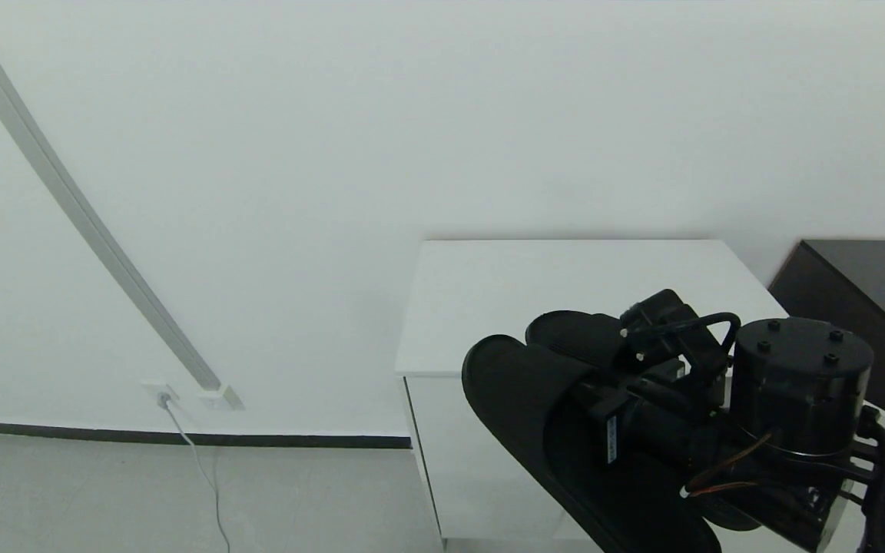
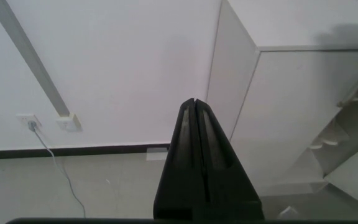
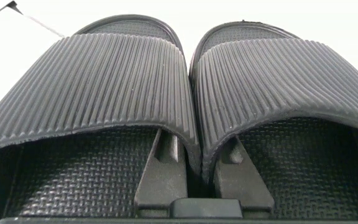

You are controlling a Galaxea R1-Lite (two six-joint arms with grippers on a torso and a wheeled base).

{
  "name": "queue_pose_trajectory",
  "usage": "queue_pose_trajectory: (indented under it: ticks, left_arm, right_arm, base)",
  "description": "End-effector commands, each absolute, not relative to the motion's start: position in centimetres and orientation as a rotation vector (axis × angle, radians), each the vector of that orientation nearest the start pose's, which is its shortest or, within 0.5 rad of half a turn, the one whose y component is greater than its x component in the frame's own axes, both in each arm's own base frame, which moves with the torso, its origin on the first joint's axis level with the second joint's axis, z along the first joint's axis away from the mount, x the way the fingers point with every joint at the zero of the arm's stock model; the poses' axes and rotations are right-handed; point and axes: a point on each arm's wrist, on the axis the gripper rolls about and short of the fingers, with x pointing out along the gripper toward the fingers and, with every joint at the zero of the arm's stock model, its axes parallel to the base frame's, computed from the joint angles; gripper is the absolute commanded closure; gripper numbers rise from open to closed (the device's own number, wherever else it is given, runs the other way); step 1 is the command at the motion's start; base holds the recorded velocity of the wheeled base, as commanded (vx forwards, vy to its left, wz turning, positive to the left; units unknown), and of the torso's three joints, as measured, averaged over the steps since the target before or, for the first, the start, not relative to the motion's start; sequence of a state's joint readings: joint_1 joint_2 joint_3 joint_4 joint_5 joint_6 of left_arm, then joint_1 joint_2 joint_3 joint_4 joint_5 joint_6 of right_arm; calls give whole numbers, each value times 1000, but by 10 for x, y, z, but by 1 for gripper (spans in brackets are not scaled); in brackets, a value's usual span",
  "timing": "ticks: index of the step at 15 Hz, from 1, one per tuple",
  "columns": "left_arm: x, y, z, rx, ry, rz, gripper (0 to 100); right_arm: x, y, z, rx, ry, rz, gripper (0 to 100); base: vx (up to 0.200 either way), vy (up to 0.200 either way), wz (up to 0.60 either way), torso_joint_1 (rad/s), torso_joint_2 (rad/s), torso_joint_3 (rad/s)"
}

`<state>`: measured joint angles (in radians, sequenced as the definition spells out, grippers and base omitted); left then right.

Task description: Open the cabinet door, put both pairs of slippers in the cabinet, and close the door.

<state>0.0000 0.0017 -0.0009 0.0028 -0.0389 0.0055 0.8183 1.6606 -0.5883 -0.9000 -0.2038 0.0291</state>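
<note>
A pair of black slippers (image 1: 535, 399) with ribbed straps (image 3: 110, 81) hangs in front of the white cabinet (image 1: 565, 292), held by my right gripper (image 1: 611, 399). In the right wrist view its fingers (image 3: 163, 171) reach under the straps, and the gripper (image 3: 199, 149) is shut on the two inner side walls pressed together. My left gripper (image 2: 194, 112) is shut with nothing in it, pointing at the wall beside the cabinet (image 2: 278, 106). Shelves (image 2: 334, 140) show inside the cabinet's open front.
A wall socket (image 1: 160, 395) with a hanging cable sits low on the wall, left of the cabinet. A grey strip (image 1: 66, 192) runs slantwise down the wall to it. A dark panel (image 1: 865, 299) stands right of the cabinet. Bare floor (image 1: 143, 499) lies to the left.
</note>
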Motion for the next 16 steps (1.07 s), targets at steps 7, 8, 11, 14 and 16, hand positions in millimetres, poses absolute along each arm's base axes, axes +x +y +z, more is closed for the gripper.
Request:
queue_pose_trajectory:
  ticks: [7,8,11,14,16]
  left_arm:
    - [-23,-1,76,-2,2,-40,100]
    - [-23,-1,75,-2,6,-37,100]
    - [-23,-1,75,-2,6,-38,100]
    - [-23,-1,75,-2,6,-38,100]
    - [-23,-1,75,-2,5,-38,100]
  right_arm:
    - [195,200,160,-55,176,605,100]
    - [195,199,161,-53,174,604,100]
    - [199,197,160,-53,175,586,100]
    - [199,197,159,-54,178,588,100]
    - [199,197,158,-54,179,590,100]
  base:
    - [0,0,0,0,0,0]
    - [0,0,0,0,0,0]
    - [0,0,0,0,0,0]
    - [0,0,0,0,0,0]
    - [0,0,0,0,0,0]
